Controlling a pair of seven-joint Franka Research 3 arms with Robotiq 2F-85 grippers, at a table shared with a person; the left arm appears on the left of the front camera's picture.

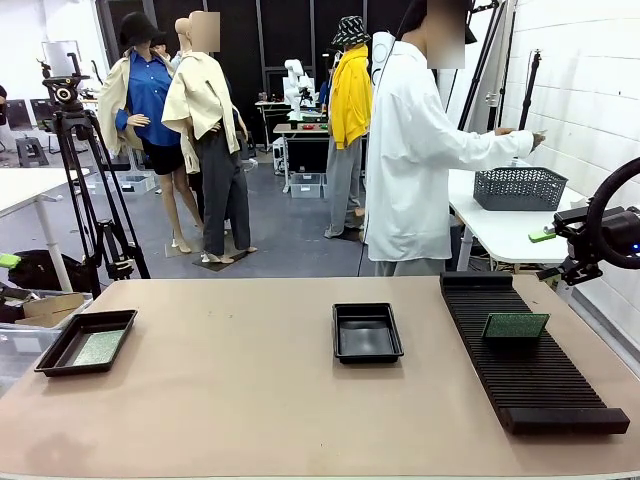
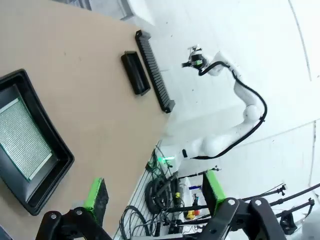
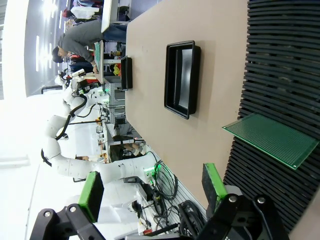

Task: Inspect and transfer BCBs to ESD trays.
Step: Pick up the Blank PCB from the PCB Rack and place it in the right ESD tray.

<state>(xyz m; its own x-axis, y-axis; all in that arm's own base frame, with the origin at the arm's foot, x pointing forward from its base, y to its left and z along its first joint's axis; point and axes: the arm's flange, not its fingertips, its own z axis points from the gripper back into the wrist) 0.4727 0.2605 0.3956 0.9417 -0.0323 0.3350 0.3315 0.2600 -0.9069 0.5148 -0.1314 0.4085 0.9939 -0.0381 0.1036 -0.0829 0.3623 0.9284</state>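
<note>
A green BCB (image 1: 515,325) stands tilted in the long black slotted rack (image 1: 530,370); in the right wrist view this BCB (image 3: 272,139) lies beyond and to the right of my open right gripper (image 3: 152,190). Another BCB (image 1: 100,347) lies flat in the left ESD tray (image 1: 52,352), seen close as a pale board (image 2: 22,137) in its tray (image 2: 50,125), right of my open left gripper (image 2: 155,192) in the front view. The middle ESD tray (image 1: 367,357) holds nothing. Both grippers hang above the table and hold nothing.
A person in a white coat (image 1: 420,150) stands at the far side, turned to a white side table with a grey basket (image 1: 520,187). My right arm's black wrist (image 1: 600,235) hangs at the right edge. A tripod (image 1: 85,190) stands far left.
</note>
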